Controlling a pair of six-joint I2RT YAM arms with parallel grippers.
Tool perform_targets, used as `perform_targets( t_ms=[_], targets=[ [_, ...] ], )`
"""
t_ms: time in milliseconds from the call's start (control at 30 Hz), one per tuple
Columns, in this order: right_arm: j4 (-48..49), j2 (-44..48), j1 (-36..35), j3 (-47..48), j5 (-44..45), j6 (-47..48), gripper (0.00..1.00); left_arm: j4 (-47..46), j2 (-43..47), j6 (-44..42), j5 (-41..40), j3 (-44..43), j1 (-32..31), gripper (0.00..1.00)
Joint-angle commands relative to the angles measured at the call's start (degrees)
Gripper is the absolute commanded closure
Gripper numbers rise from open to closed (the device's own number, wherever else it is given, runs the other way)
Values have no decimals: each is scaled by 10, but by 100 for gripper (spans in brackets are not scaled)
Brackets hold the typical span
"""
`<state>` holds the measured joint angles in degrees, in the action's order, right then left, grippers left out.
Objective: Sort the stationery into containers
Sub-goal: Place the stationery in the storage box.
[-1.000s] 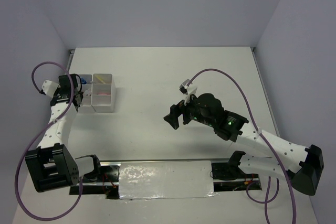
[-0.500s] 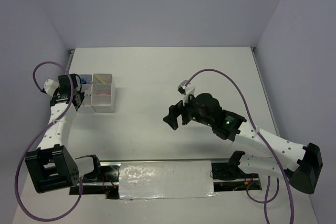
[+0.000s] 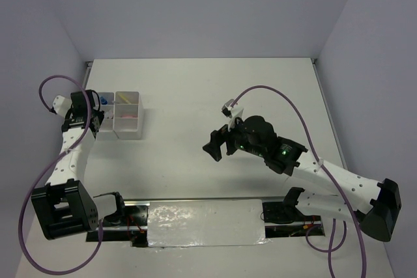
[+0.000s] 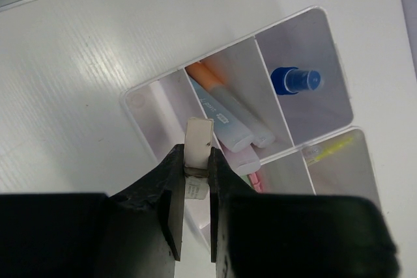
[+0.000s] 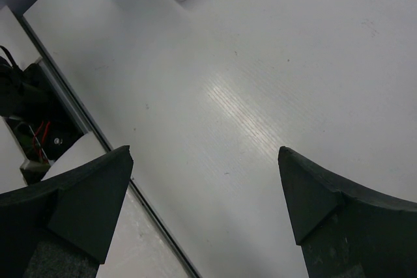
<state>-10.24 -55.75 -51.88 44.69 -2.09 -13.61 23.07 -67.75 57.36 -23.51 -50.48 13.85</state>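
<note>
Pinching a small white eraser (image 4: 199,136) tight between its fingers, the left hand (image 4: 195,161) hovered right above the white organizer (image 4: 134,103) at the counter's (image 3: 195,96) left side. Below it, a pale blue marker (image 4: 225,118) and an orange-tipped marker (image 4: 204,75) lay in one compartment, a blue-capped bottle (image 4: 296,80) in the next, a yellow pen (image 4: 329,148) in another. Out in the middle, the right hand (image 5: 205,154) hung with fingers spread wide, holding nothing.

A small white eraser (image 4: 197,142) stands upright, pinched between the jaws; just beyond their tips, the translucent organizer (image 4: 135,103) holds pastel markers (image 4: 228,122) and a blue-capped bottle (image 4: 296,81).
</note>
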Motion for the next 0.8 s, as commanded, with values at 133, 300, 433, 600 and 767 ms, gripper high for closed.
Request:
perform_targets(
  t_ms=[133, 300, 433, 600, 767],
  targets=[
    [12, 4, -2, 19, 10, 6, 0, -56, -19, 20, -14, -13, 4, 100],
    [17, -15, -2, 22, 6, 10, 0, -97, -29, 20, -19, 13, 5, 100],
    [15, -20, -2, 24, 7, 15, 0, -116, -31, 26, -20, 30, 4, 97],
    [16, -25, 2, 25, 9, 18, 0, -102, -35, 31, -17, 35, 4, 88],
    [24, -34, 17, 25, -8, 15, 0, -97, -35, 26, -17, 43, 4, 61]
  ],
)
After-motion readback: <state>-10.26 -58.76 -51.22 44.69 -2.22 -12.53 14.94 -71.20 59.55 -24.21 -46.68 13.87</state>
